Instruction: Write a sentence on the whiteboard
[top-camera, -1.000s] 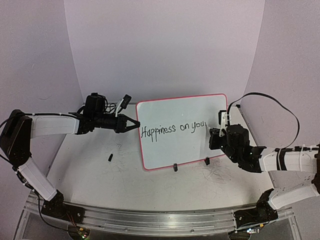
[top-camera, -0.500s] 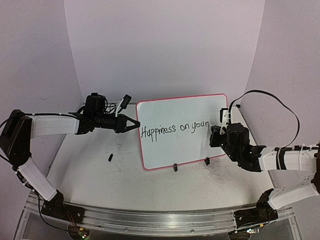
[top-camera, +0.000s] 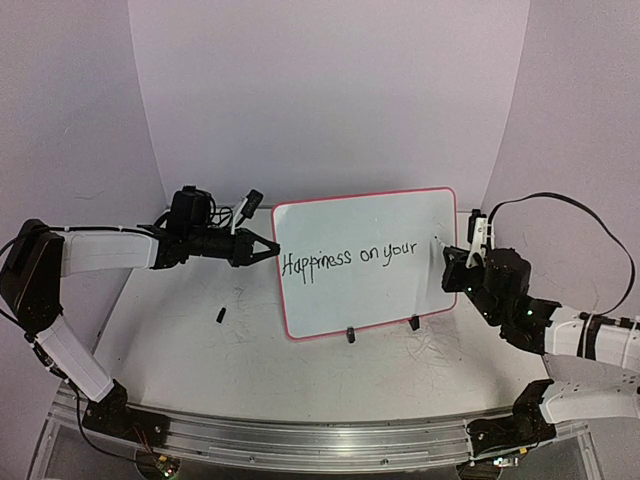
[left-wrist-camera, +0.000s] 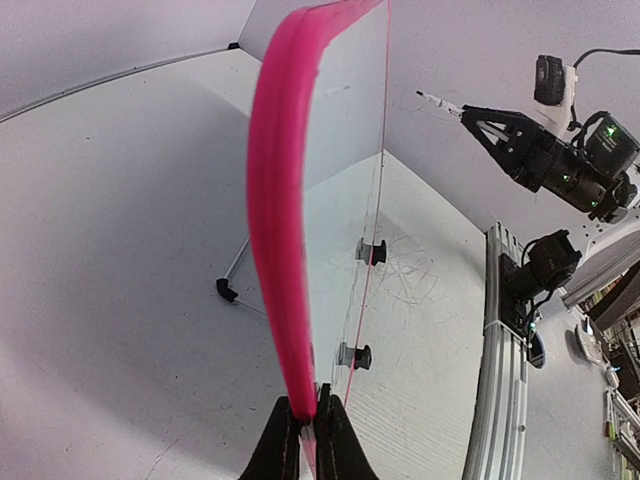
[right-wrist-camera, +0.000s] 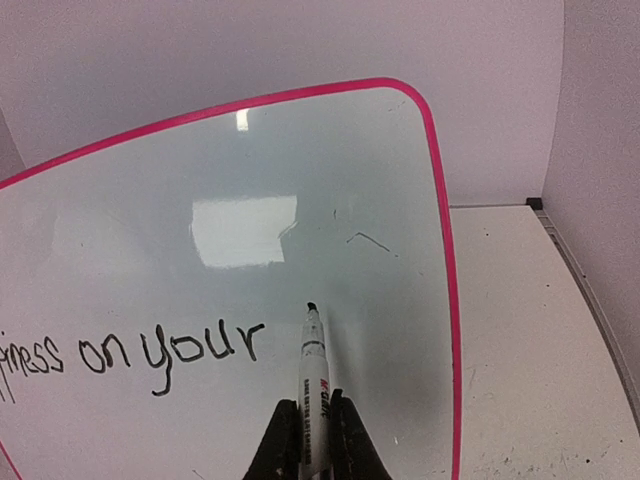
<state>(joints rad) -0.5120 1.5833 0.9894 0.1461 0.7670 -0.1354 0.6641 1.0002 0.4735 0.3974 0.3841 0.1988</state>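
1. Fingers (left-wrist-camera: 283, 445) of the left gripper (top-camera: 266, 249) are closed on the left rim of the whiteboard (top-camera: 365, 215), pinching its red edge. The board stands upright on the table (top-camera: 160, 340) on two black feet, its long axis running left to right between the arms.
2. Across the middle of the board the sentence (top-camera: 348, 258) reads "Happiness on your". The line runs left to right and rises a little toward the right.
3. Just right of the last "r", and slightly above it, sits the tip of the marker (right-wrist-camera: 314, 365), its long axis pointing into the board's face. The left wrist view shows a gap between tip and board, so the tip appears lifted off the surface.
4. Closed on the marker's barrel, the right gripper (right-wrist-camera: 312, 430) hangs in front of the board's right part. It is plainly the arm nearer the free end of the line.
5. As a judgement, any further word would lie to the right of the tip, but only a narrow bare strip remains before the right rim. The wide bare area lies below the line, so the coming stroke likely calls for going down and left before touching down.
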